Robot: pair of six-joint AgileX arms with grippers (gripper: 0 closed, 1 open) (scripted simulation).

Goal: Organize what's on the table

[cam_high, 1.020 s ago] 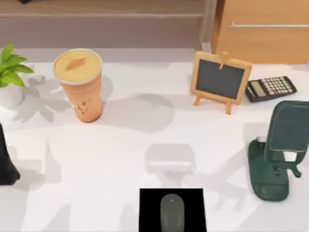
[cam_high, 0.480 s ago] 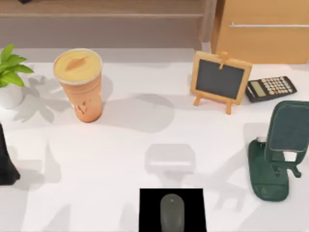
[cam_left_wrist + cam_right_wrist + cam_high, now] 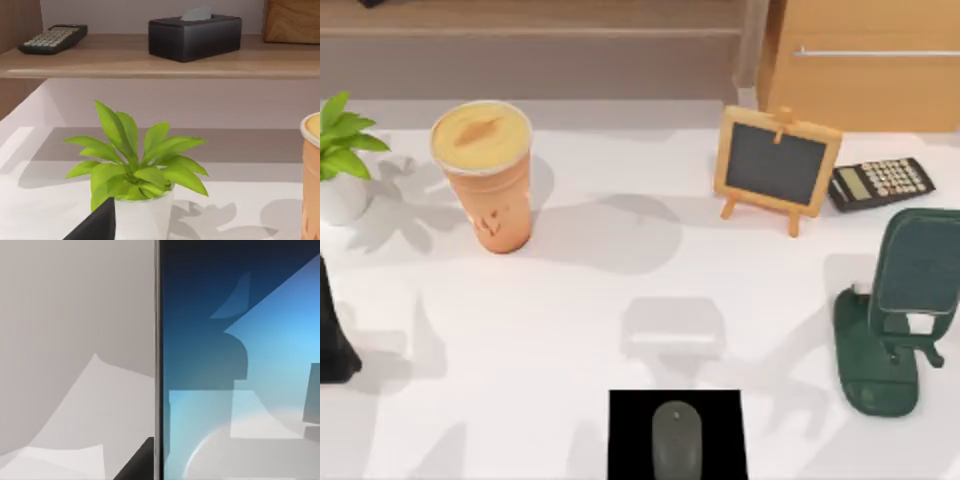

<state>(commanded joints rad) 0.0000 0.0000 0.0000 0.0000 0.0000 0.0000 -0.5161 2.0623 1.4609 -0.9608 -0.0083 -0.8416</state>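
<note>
Left claw (image 3: 95, 226) low by the left edge of the tabletop (image 3: 570, 330), just a dark tip near the potted plant (image 3: 342, 165); apart or together, cannot tell. Plant tucked into the far left corner, out of the working area. Orange cup (image 3: 485, 175) upright beside it, well apart from the rest. Mouse (image 3: 676, 440) centred on its black pad (image 3: 630, 430) at the near edge, seemingly where it belongs. Small chalkboard easel (image 3: 778, 165) propped toward the back, calculator (image 3: 880, 183) just beside it. Green phone stand (image 3: 890, 320) upright on the right. Right claw (image 3: 137, 465) close against a blue screen (image 3: 240, 365), state likewise impossible to tell. Probably holding the phone already.
</note>
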